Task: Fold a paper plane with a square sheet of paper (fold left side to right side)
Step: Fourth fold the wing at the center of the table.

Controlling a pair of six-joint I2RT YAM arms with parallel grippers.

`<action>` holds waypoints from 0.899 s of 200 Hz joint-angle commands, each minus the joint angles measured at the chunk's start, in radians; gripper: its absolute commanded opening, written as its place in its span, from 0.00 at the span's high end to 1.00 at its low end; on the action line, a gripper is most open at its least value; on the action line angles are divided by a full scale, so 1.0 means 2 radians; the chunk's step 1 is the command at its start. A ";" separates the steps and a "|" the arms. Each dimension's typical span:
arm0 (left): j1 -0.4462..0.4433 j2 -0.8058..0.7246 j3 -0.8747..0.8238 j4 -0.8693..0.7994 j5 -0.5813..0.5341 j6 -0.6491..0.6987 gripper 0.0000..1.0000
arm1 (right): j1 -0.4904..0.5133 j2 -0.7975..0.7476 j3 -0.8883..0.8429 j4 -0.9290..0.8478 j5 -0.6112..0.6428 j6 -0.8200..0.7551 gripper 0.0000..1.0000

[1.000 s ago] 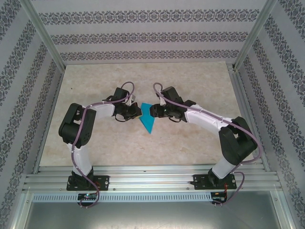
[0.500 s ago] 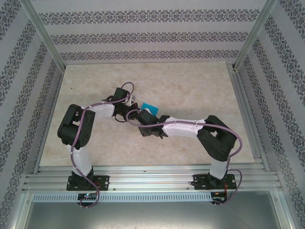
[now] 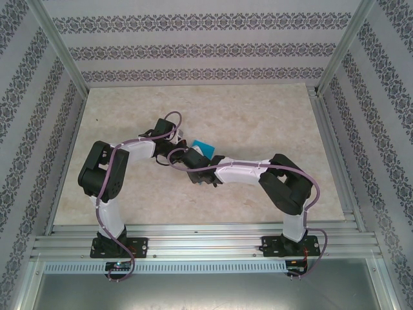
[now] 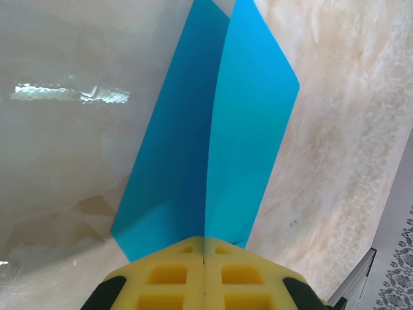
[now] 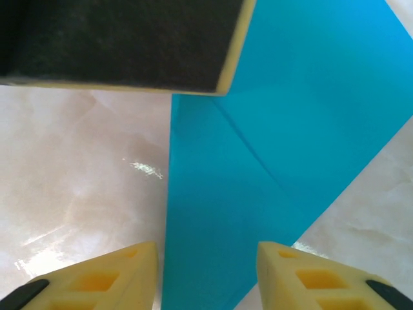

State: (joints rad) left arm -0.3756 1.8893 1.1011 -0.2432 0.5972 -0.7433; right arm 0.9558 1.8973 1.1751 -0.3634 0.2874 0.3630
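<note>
The left gripper (image 4: 204, 248) is clamped on the near edge of the square sheet of paper (image 4: 219, 142), probably anchoring it on the worktop (image 4: 335, 161). The right gripper (image 5: 206, 258) stands open, and the sheet runs forward from between its fingers (image 5: 103, 281), apparently placed to work the fold.

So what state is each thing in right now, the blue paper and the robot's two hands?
blue paper: folded, a sharp crease down its length, one end pinched.
left hand: shut on the blue paper.
right hand: open, fingers apart over the blue paper.
</note>
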 commanded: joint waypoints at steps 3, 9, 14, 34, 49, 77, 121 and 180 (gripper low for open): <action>-0.006 0.003 0.015 -0.007 0.009 -0.005 0.98 | 0.005 0.015 0.004 0.016 0.010 -0.011 0.59; -0.007 0.003 0.016 -0.007 0.009 -0.005 0.98 | 0.005 0.015 0.003 0.017 0.011 -0.012 0.60; -0.006 0.003 0.016 -0.008 0.008 -0.006 0.97 | 0.006 0.015 0.002 0.017 0.010 -0.012 0.60; -0.006 0.004 0.017 -0.005 0.011 -0.007 0.97 | 0.006 0.010 -0.004 0.022 0.009 -0.012 0.60; -0.006 0.004 0.019 -0.005 0.013 -0.008 0.97 | 0.006 0.010 -0.005 0.024 0.010 -0.013 0.60; -0.006 0.005 0.022 -0.007 0.014 -0.007 0.96 | 0.006 0.016 -0.002 0.018 0.015 -0.013 0.67; -0.006 -0.001 0.025 -0.015 0.012 -0.001 0.86 | 0.002 0.007 -0.013 0.021 0.009 -0.007 0.85; 0.009 -0.064 0.019 -0.054 -0.028 0.043 0.45 | -0.017 -0.017 -0.049 0.057 -0.044 0.012 0.96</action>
State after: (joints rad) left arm -0.3756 1.8893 1.1290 -0.2726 0.6117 -0.7387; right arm 0.9531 1.9099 1.1404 -0.3225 0.2829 0.3485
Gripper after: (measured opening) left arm 0.298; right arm 0.090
